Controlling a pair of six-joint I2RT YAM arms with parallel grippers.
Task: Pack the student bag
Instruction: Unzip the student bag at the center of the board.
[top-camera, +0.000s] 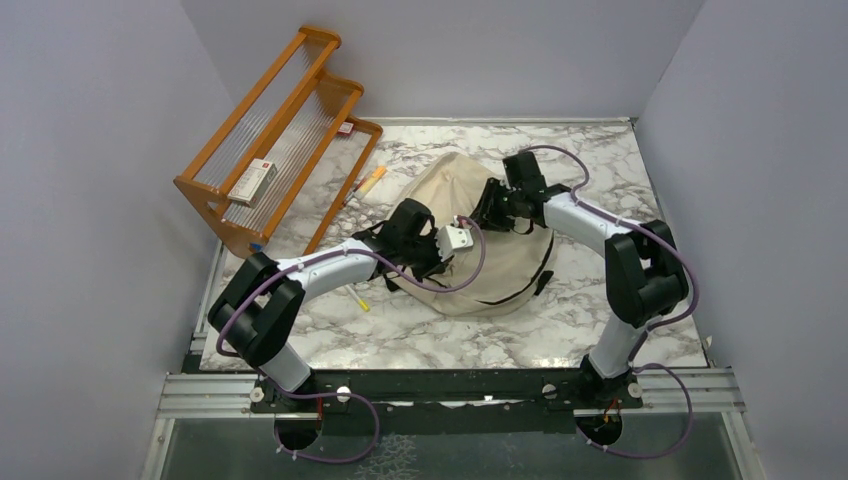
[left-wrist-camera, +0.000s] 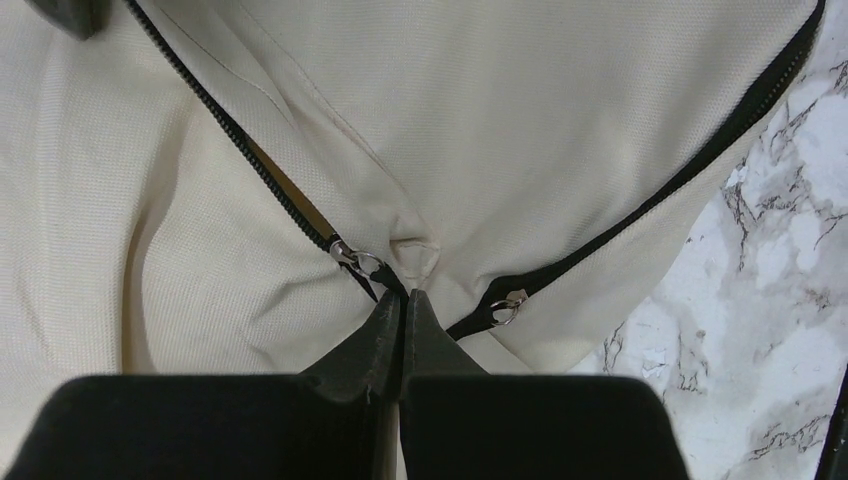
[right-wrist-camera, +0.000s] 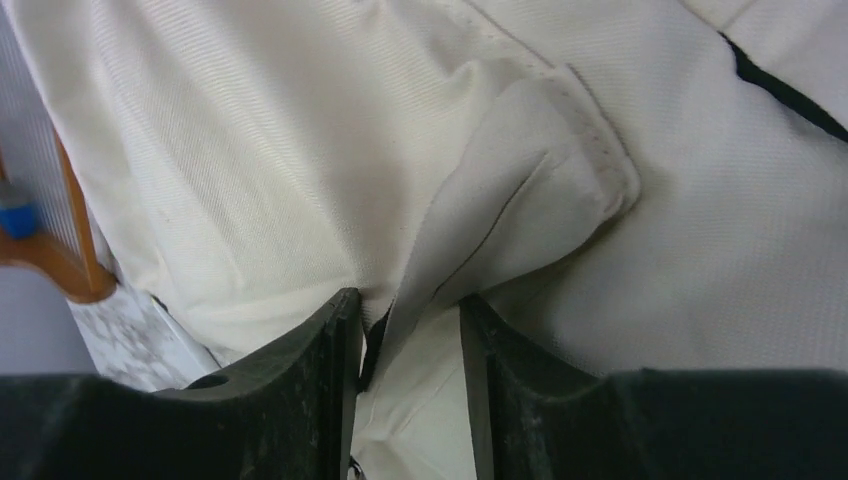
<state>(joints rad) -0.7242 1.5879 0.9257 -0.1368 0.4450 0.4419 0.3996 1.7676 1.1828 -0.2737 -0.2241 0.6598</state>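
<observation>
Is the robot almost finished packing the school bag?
Barely started. Nothing looks packed: a box sits on the rack, a pen on the table. In hand: the left gripper pinches the student bag by its zipper; the right gripper straddles a fabric fold. Left: open it and load things.

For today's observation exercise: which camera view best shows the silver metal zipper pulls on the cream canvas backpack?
The left wrist view: both silver metal zipper pulls show sharply on the cream canvas backpack. The top external view shows the backpack, its pulls too small to see. The right wrist view shows mostly folded fabric.
</observation>
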